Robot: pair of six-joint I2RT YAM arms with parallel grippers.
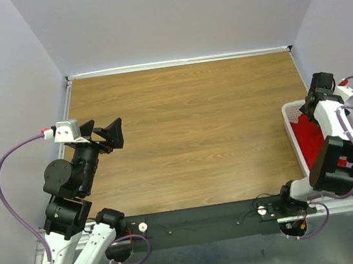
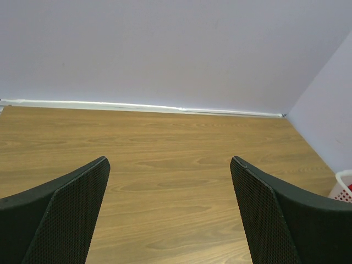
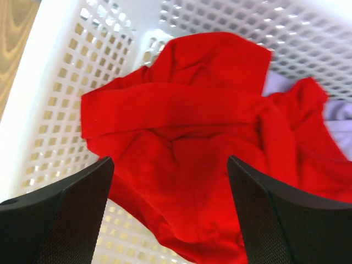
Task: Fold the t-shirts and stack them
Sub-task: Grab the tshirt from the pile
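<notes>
My left arm [image 1: 71, 175] stands folded at my left side, with my left gripper [image 1: 109, 136] raised and pointing forward, jaws spread wide. My right arm [image 1: 335, 127] reaches out to my right, wrist bent down, my right gripper [image 3: 170, 159] facing downward, jaws wide apart.

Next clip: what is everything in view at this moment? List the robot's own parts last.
red t-shirt: one, bright red, crumpled on top in the basket
lilac cloth: count unclear, pale lilac, partly under the red t-shirt
basket: one, white lattice, at the table's right edge
table: one, brown wood grain, in front of both arms
left gripper: one, black, open, over the table's left side
right gripper: one, black, open, above the red t-shirt
</notes>
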